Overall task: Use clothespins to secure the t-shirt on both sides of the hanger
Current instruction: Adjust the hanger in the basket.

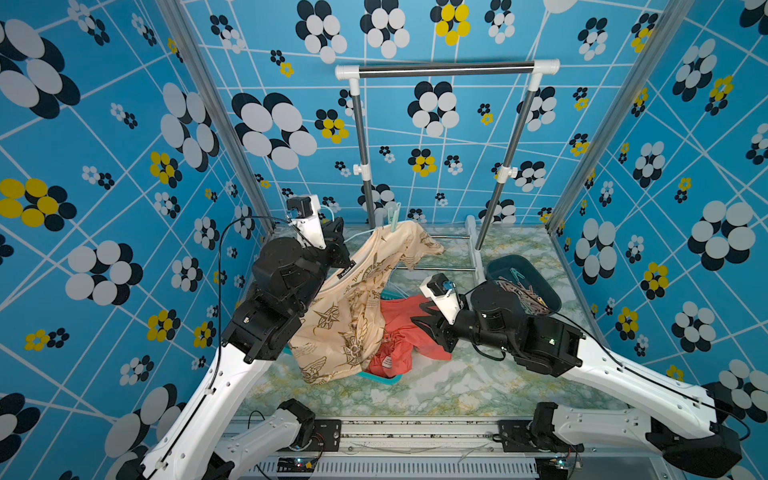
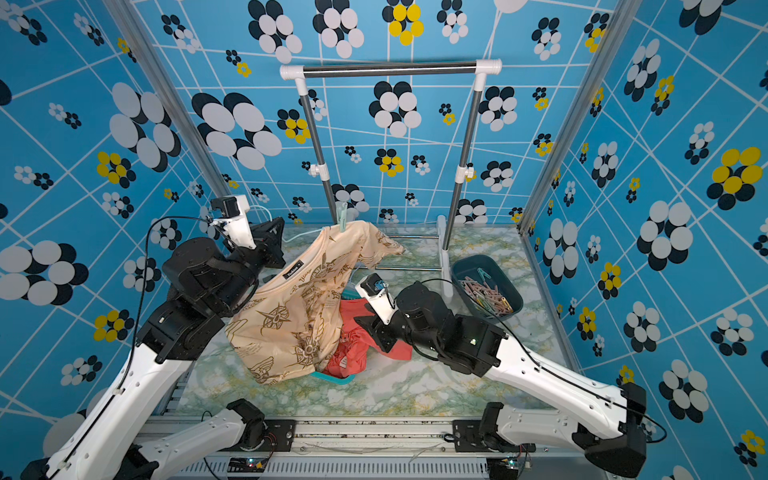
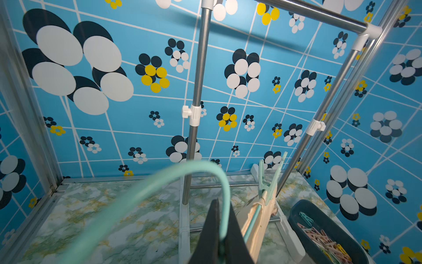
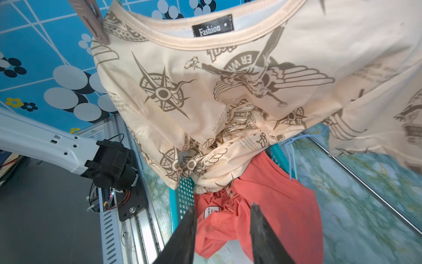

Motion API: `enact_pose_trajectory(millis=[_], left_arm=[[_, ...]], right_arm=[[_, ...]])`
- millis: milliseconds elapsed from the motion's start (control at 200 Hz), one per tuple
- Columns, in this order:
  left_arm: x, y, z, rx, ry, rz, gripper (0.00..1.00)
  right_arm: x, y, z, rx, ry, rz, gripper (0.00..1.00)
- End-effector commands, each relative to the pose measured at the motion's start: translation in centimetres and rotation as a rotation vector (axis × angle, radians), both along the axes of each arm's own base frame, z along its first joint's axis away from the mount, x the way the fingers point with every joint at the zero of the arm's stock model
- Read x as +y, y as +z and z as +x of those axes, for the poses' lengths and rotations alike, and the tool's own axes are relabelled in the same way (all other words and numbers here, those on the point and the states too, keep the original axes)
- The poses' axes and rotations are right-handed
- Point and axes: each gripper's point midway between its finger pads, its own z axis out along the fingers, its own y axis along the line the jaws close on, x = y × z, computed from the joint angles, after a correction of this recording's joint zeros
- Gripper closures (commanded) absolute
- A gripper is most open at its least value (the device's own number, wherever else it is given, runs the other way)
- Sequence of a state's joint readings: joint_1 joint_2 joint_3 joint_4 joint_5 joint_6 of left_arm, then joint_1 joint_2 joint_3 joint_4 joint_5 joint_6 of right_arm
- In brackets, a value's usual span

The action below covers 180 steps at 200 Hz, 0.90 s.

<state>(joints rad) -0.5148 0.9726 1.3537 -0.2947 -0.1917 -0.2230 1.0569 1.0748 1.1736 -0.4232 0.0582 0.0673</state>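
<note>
T-shirt (image 1: 345, 316): cream knit cloth, matt, soft folds, brown print. Neck label (image 4: 212, 26): black woven cloth. Coral garment (image 4: 285, 205): matt cloth, creased. Hanger (image 3: 159, 180): mint plastic, smooth, slight sheen. Clothespin (image 1: 393, 219) on shirt: mint plastic, smooth. Clothespins (image 1: 524, 296) in bin (image 1: 515, 264): pastel plastic. The bin is dark teal plastic, semi-gloss. Rack (image 1: 446, 70): shiny brushed metal tubes, white plastic joints. Basket (image 4: 185, 192): teal plastic, perforated. Surface (image 1: 436, 386): glossy marble-look film. Walls (image 1: 124, 166): smooth printed panels. Right end effector (image 4: 223, 206): matt black, slightly rough.
</note>
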Motion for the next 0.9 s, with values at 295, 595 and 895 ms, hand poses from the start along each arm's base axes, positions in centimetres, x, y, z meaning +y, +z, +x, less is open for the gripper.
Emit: enact_pose_trajectory(millis=[295, 595, 895], left_arm=[[-2.7, -1.0, -6.0, 0.000, -0.333, 0.139, 1.00], [-4.8, -1.8, -8.5, 0.029, -0.521, 0.183, 1.00], [-5.7, -1.7, -9.3, 0.021, -0.595, 0.188, 1.00]], right_arm=[[-4.4, 4.0, 1.5, -0.108, -0.047, -0.117, 0.59], [-1.3, 7.0, -2.2, -0.088, 0.248, -0.084, 0.52], [2.1, 8.9, -2.3, -0.076, 0.372, -0.059, 0.51]])
